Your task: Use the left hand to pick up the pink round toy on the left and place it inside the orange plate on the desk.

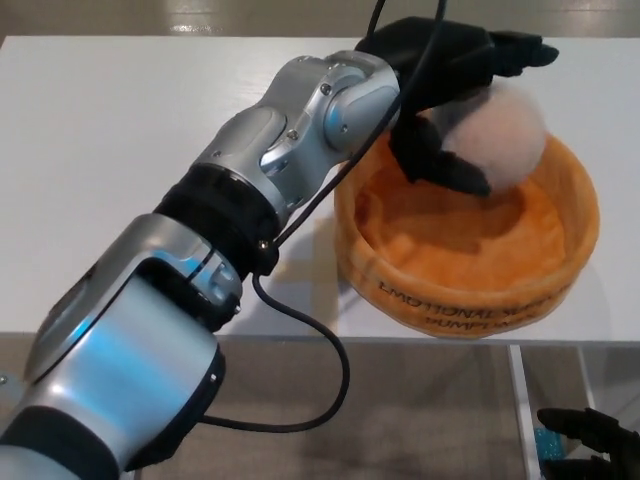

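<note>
The pink round toy (503, 135) sits low over the far inner side of the orange plate (470, 295), which stands on the white desk (120, 150). My left hand (450, 80) reaches over the plate from the left. Its fingers (510, 50) stretch out straight above the toy and no longer wrap it, while the thumb (450, 168) lies against the toy's left underside. My right hand (590, 445) hangs below the desk's front edge at the bottom right, holding nothing.
My silver left arm (260, 170) crosses the desk diagonally with a black cable (320, 340) looping off it. The desk's front edge runs just below the plate. A tan cross is marked on the desk left of the plate.
</note>
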You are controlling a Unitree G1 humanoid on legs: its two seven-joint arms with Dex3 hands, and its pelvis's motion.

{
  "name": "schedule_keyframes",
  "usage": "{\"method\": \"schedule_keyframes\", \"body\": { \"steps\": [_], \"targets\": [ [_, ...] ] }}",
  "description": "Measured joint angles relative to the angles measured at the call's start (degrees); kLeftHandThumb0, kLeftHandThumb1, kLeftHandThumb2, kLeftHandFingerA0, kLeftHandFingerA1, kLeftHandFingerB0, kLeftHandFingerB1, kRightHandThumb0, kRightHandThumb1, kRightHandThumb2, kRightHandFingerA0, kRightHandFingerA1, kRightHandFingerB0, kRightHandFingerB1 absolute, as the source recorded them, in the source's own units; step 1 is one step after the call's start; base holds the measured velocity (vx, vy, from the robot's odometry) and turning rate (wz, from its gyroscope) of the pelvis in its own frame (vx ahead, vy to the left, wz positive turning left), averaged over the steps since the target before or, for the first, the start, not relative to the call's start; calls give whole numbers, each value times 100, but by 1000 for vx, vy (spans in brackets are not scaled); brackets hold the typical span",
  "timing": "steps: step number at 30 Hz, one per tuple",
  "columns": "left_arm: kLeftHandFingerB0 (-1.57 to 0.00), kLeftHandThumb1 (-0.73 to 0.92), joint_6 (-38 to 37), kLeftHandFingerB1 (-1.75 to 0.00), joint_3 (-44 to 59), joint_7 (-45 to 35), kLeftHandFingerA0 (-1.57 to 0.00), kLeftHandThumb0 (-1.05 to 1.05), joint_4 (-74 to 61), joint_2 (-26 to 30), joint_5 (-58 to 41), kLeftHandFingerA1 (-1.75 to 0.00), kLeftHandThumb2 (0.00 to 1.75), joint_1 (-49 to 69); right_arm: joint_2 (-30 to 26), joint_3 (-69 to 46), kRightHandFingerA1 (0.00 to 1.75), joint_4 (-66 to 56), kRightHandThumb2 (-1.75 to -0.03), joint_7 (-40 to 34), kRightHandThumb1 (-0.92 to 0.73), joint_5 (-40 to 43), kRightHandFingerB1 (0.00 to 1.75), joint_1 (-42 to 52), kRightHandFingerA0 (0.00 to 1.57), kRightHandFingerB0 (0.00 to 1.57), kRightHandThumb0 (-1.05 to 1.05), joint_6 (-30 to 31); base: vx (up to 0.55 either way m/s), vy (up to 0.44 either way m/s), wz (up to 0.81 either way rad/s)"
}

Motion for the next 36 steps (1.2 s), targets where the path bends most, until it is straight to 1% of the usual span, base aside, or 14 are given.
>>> {"method": "schedule_keyframes", "body": {
  "steps": [4, 7, 18, 23, 24, 25, 26, 27, 29, 30, 31, 32, 33, 36],
  "targets": [
    [0, 65, 182, -5, -31, -262, 0, -104, -41, 3, 28, 0, 108, -2, -1, 5, 65, 0, -58, 0, -64, -4, 49, -4, 70, 60, -14, -2, 0, 0, 0],
    [0, 75, 349, -5, -39, -512, 0, -105, -94, 11, 67, 0, 117, -2, -3, 8, 67, -1, -58, 0, -64, -7, 50, -28, 71, 60, -14, -2, 0, 0, 0],
    [0, 74, 516, -3, 132, -982, 0, -105, -627, 217, 46, 0, 113, 35, -12, 21, 66, -8, -58, -3, -64, -13, 50, -64, 70, 61, -14, -35, 0, 0, 0],
    [0, 72, 529, -4, 521, -1282, 0, -105, -1398, 556, -174, -1, 111, 157, -13, 18, 64, -6, -58, -2, -64, -12, 50, -75, 68, 60, -14, -36, 0, 0, 0],
    [0, 85, 529, -21, 578, -1321, 0, -102, -1492, 603, -210, -14, 67, 175, -14, 17, 65, -5, -59, -2, -64, -11, 50, -76, 69, 60, -14, -36, 0, 0, 0],
    [0, 85, 520, -21, 694, -1380, 0, -102, -1707, 691, -293, -14, 67, 246, -14, 17, 65, -6, -59, -2, -64, -11, 50, -81, 69, 60, -14, -39, 0, 0, 0],
    [0, 64, 517, -12, 774, -1418, 0, -94, -1880, 753, -352, -12, 109, 314, -15, 17, 64, -6, -58, -1, -64, -10, 50, -82, 69, 61, -14, -41, 0, 0, 0],
    [0, 64, 516, -12, 811, -1437, 0, -94, -1965, 776, -379, -12, 109, 346, -16, 15, 64, -5, -58, -1, -64, -9, 50, -82, 69, 61, -14, -41, 0, 0, 0],
    [-7, 57, 508, -20, 995, -1508, -7, -89, -2397, 914, -510, -25, 99, 545, -16, 13, 65, -5, -58, -1, -64, -5, 49, -89, 71, 61, -15, -42, 0, 0, 0],
    [-7, 57, 501, -20, 1070, -1546, -7, -89, -2595, 976, -574, -25, 99, 643, -16, 12, 65, -4, -58, -1, -64, -4, 49, -89, 71, 61, -15, -42, 0, 0, 0],
    [0, 23, 498, -48, 1163, -1578, 0, -39, -2819, 1035, -635, -48, 90, 763, -17, 12, 67, -4, -58, -1, -64, -3, 49, -91, 72, 60, -15, -42, 0, 0, 0],
    [0, 23, 498, -48, 1274, -1625, 0, -39, -3122, 1117, -734, -48, 90, 927, -17, 13, 67, -3, -58, -1, -64, -2, 49, -96, 72, 60, -15, -41, 0, 0, 0],
    [-19, 60, 498, -28, 1336, -1645, -20, -81, -3285, 1159, -790, -31, 59, 1020, -17, 13, 65, -4, -59, -1, -64, -2, 50, -98, 69, 60, -14, -41, 0, 0, 0],
    [-23, 57, 512, -28, 1589, -1739, -21, -81, -3906, 1287, -1014, -33, 59, 1425, -18, 13, 66, -4, -58, -1, -64, -1, 50, -111, 70, 61, -14, -41, 0, 0, 0]
  ]
}}
